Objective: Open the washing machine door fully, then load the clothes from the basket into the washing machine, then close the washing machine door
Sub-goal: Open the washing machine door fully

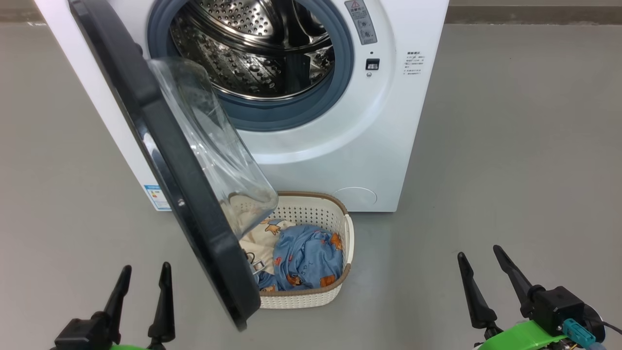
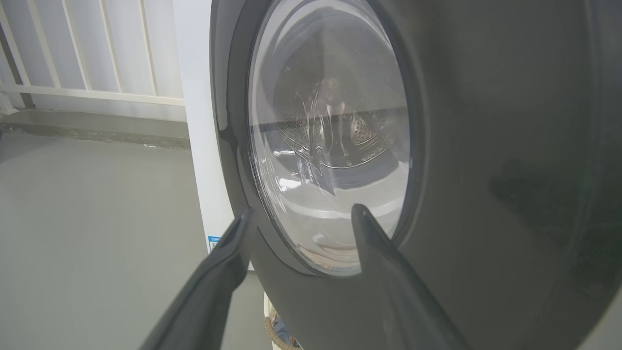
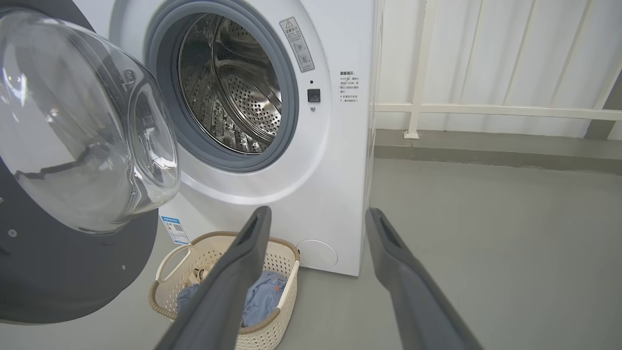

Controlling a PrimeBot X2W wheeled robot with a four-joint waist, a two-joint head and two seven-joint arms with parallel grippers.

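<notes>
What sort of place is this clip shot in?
Probably a laundry corner on a balcony or utility area: a white washing machine on a bare grey floor, a basket of clothes before it, and a white railing behind.

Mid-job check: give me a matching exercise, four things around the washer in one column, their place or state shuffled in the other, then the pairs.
1 washing machine door
2 clothes
3 basket
4 drum

A lying in the basket
B bare steel, nothing seen inside
C swung open, standing out from the washing machine
D on the floor before the washing machine

Pairs: 1-C, 2-A, 3-D, 4-B
</notes>
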